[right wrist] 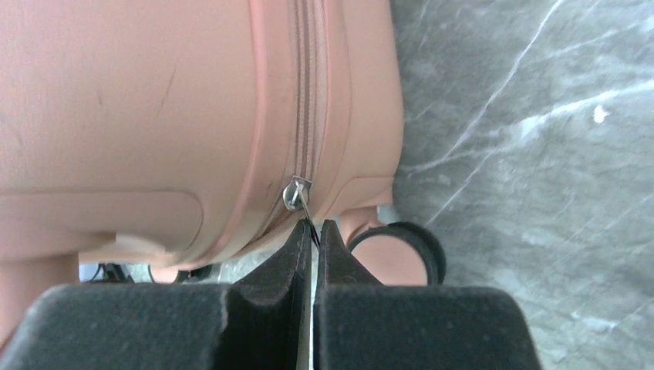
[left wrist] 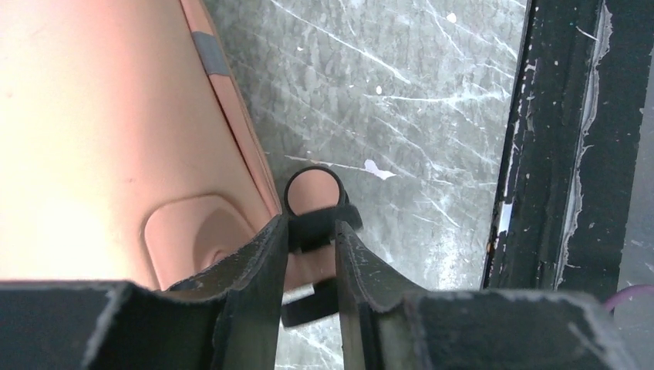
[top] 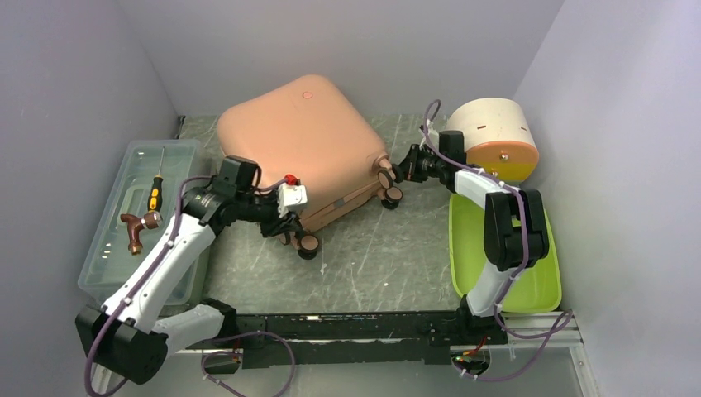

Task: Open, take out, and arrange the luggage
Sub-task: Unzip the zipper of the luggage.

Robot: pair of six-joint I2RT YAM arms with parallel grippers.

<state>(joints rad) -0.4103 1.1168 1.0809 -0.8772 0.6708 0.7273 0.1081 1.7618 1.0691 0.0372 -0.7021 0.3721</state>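
Right fingers [right wrist: 278,262] pinch zipper [right wrist: 297,193] (left fingers [left wrist: 254,270] straddle wheel [left wrist: 312,193]).

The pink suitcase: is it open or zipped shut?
Shut. The suitcase's shells meet, and the zipper is closed down to the pull that the right gripper pinches.

Clear bin [top: 103,269] (screwdriver [top: 154,194] on its lid), green tray [top: 541,285]
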